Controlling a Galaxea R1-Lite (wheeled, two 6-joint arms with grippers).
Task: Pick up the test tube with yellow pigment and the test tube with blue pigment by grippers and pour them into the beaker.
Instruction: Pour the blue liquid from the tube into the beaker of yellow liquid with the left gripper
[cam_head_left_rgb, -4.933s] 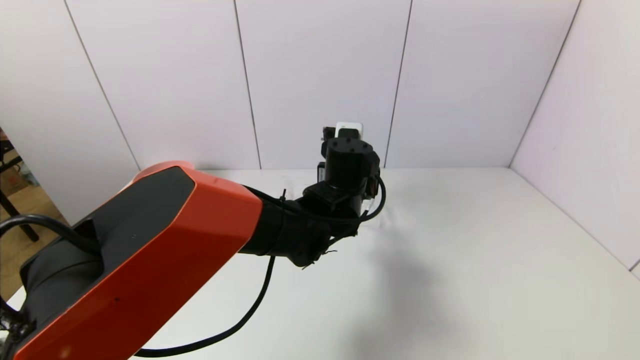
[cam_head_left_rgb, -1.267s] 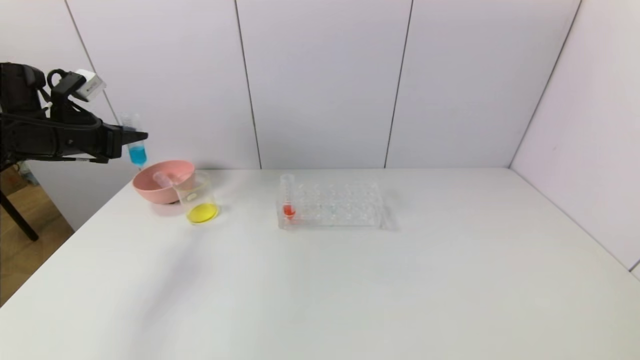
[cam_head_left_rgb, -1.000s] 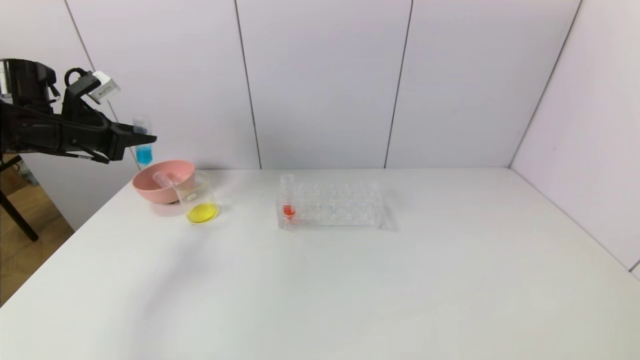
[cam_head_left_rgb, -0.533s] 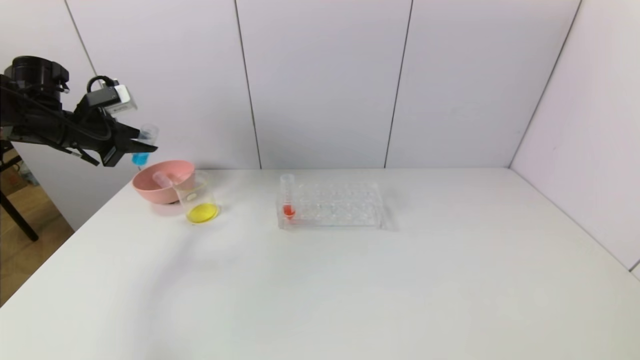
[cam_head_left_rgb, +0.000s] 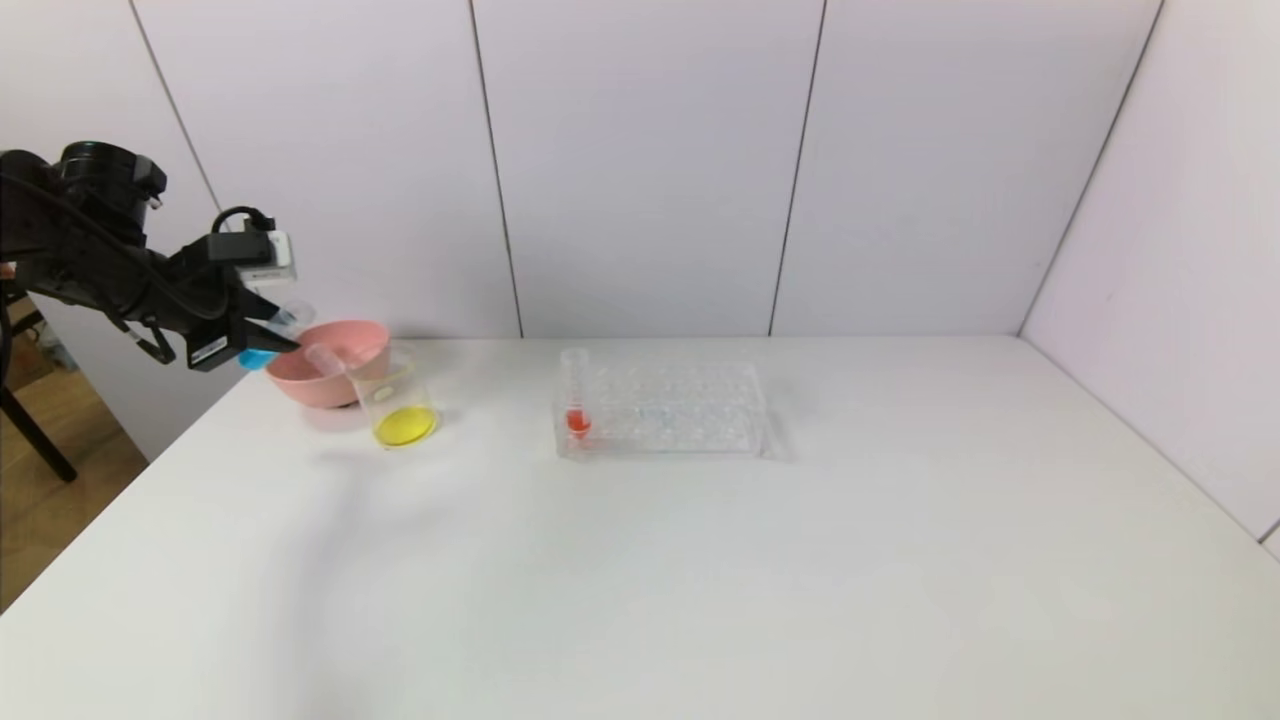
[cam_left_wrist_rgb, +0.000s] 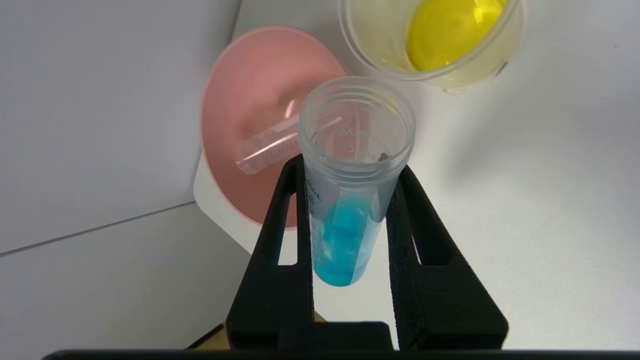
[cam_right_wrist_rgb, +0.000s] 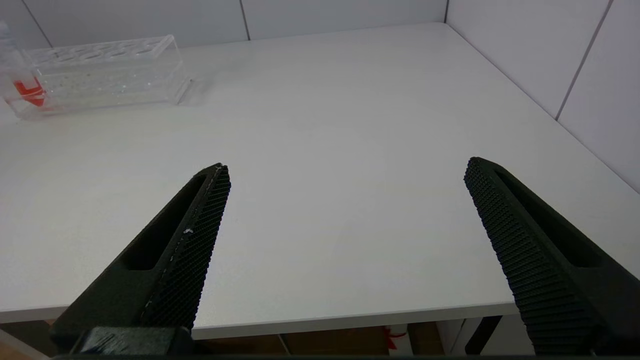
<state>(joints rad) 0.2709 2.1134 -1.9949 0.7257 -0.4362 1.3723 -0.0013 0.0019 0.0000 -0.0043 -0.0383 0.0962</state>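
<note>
My left gripper (cam_head_left_rgb: 262, 335) hangs at the table's far left, beside the pink bowl, shut on the test tube with blue pigment (cam_head_left_rgb: 285, 320). In the left wrist view the left gripper (cam_left_wrist_rgb: 350, 170) clamps the blue tube (cam_left_wrist_rgb: 340, 240) just under its open mouth. The tube leans steeply, mouth towards the bowl and beaker, and the blue liquid sits in its tip. The beaker (cam_head_left_rgb: 398, 400) stands in front of the bowl with yellow liquid in its bottom (cam_left_wrist_rgb: 450, 25). No test tube with yellow pigment shows. My right gripper (cam_right_wrist_rgb: 346, 165) is open over the table's near edge, holding nothing.
The pink bowl (cam_head_left_rgb: 345, 375) at the back left holds an empty clear tube (cam_left_wrist_rgb: 265, 147) lying on its side. A clear rack (cam_head_left_rgb: 680, 410) stands mid-table with a red-liquid tube (cam_head_left_rgb: 576, 400) upright in its left end. White walls close the back and right.
The left gripper has come down and rolled, tipping the blue tube from upright to a steep lean towards the bowl and beaker. Several seconds ago that arm was over the rack.
</note>
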